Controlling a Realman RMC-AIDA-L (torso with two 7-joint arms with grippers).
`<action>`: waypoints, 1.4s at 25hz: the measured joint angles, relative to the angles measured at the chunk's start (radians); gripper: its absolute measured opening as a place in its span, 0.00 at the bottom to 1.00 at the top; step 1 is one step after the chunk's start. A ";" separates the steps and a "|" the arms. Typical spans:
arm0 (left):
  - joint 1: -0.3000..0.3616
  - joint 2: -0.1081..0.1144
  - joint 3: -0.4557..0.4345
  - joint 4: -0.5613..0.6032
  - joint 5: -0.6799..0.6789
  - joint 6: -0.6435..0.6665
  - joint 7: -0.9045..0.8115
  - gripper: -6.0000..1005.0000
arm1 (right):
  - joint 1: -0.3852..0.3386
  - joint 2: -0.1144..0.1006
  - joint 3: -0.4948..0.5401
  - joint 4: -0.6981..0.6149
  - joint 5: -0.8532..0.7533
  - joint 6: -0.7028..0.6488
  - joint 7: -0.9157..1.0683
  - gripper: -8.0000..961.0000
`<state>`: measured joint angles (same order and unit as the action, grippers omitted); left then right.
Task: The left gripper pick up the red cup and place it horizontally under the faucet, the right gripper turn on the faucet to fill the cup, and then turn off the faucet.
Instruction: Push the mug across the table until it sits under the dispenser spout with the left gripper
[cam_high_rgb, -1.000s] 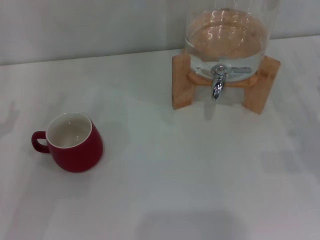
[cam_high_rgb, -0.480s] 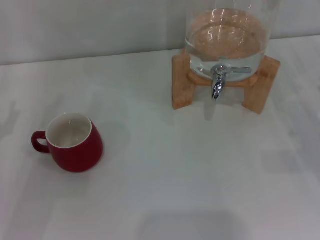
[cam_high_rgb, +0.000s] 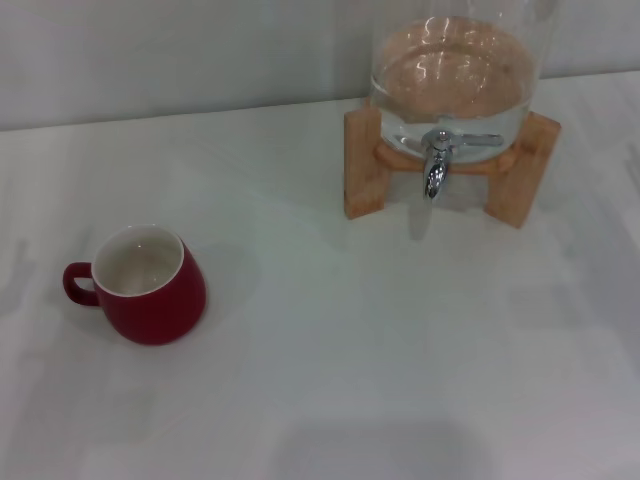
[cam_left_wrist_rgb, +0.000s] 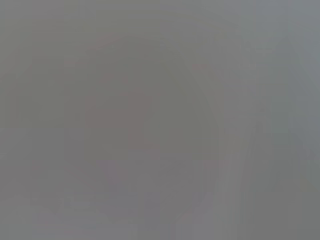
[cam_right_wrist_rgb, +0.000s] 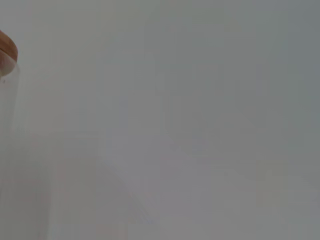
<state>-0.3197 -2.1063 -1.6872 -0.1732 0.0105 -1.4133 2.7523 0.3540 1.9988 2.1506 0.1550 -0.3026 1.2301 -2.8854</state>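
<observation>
The red cup (cam_high_rgb: 148, 288) stands upright on the white table at the left of the head view, white inside showing, its loop handle pointing left. The chrome faucet (cam_high_rgb: 435, 165) hangs from the front of a clear glass dispenser (cam_high_rgb: 450, 75) holding water, on a wooden stand (cam_high_rgb: 363, 165) at the back right. Nothing stands below the spout. Neither gripper shows in any view. The left wrist view is a plain grey blur. The right wrist view holds only a pale surface and a sliver of the dispenser's edge (cam_right_wrist_rgb: 7, 55).
The white table (cam_high_rgb: 330, 340) runs from the front edge to a pale wall behind. A faint shadow lies on the table near the front edge, in the middle.
</observation>
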 joint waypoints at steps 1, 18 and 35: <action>0.005 0.000 0.006 0.000 -0.001 0.000 0.000 0.87 | 0.004 0.000 0.000 0.000 0.000 -0.006 0.000 0.64; 0.015 -0.001 0.048 0.052 0.002 0.014 0.000 0.87 | 0.049 -0.002 0.000 0.002 -0.004 -0.054 -0.002 0.64; 0.051 -0.001 0.208 0.045 0.006 0.049 0.001 0.87 | 0.060 -0.010 0.000 0.010 -0.004 -0.083 -0.002 0.64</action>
<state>-0.2687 -2.1068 -1.4791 -0.1280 0.0168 -1.3647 2.7537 0.4142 1.9886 2.1507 0.1653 -0.3070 1.1472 -2.8870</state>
